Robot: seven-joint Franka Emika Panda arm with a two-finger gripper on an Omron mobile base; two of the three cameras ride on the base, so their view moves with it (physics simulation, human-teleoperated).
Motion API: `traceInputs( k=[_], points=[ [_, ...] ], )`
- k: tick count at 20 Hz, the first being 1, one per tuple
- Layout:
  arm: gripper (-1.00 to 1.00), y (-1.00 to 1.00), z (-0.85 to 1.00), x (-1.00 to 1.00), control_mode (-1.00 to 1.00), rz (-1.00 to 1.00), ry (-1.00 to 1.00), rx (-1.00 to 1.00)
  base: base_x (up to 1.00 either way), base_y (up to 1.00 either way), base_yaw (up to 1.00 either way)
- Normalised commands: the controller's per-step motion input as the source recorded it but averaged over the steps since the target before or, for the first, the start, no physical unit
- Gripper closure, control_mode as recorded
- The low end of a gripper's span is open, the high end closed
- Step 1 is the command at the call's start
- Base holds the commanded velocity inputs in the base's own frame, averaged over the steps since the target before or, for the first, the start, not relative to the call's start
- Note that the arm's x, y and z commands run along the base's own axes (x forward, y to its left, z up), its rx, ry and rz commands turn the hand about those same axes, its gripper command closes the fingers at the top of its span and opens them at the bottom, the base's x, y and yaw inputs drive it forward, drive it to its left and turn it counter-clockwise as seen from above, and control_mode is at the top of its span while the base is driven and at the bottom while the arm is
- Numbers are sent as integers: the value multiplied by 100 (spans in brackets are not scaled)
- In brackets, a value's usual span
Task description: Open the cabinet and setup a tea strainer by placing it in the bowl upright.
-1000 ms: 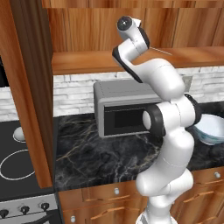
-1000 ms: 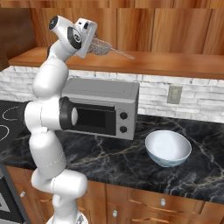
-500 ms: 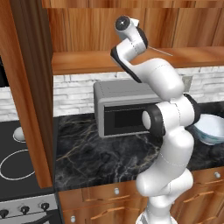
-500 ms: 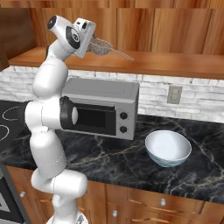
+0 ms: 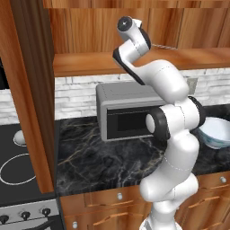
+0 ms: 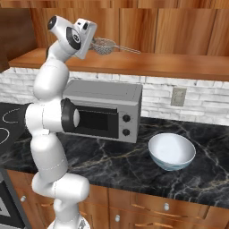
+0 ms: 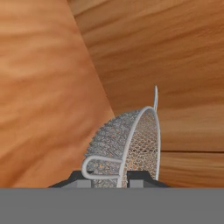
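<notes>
The cabinet (image 5: 27, 90) stands open, its door swung out at the left and its wooden shelf (image 6: 147, 62) bare to view. On that shelf the tea strainer (image 6: 103, 44), a grey mesh basket with a thin wire handle pointing right, lies at the tip of my gripper (image 6: 91, 42). In the hand view the tea strainer (image 7: 131, 140) stands on edge and my gripper (image 7: 111, 179) is shut on its rim, a dark fingertip on each side. The white bowl (image 6: 172, 151) sits on the black counter to the right of the microwave, also seen as the bowl (image 5: 215, 132).
A grey microwave (image 6: 105, 109) stands on the marble counter (image 6: 112, 165) directly under the shelf. A stove (image 5: 18, 166) lies at the left. A wall outlet (image 6: 178, 96) is on the brick backsplash. The open door edge juts out beside the arm.
The jaws have closed from wide open onto the strainer's rim. The arm has barely shifted, but the strainer has tipped, its handle end swinging up.
</notes>
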Motion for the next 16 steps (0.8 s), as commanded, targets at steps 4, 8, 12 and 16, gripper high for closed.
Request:
traceInputs(
  k=[4, 8, 12, 16],
  points=[
    [100, 9, 0, 0, -100, 0, 0, 0, 0, 0, 0],
    [100, 9, -6, -8, -100, 0, 0, -11, 0, 0, 0],
    [100, 1, 0, -29, -100, 0, -2, -15, 0, 0, 0],
    [100, 0, 0, -75, -100, 0, -4, -2, 0, 0, 0]
  ],
)
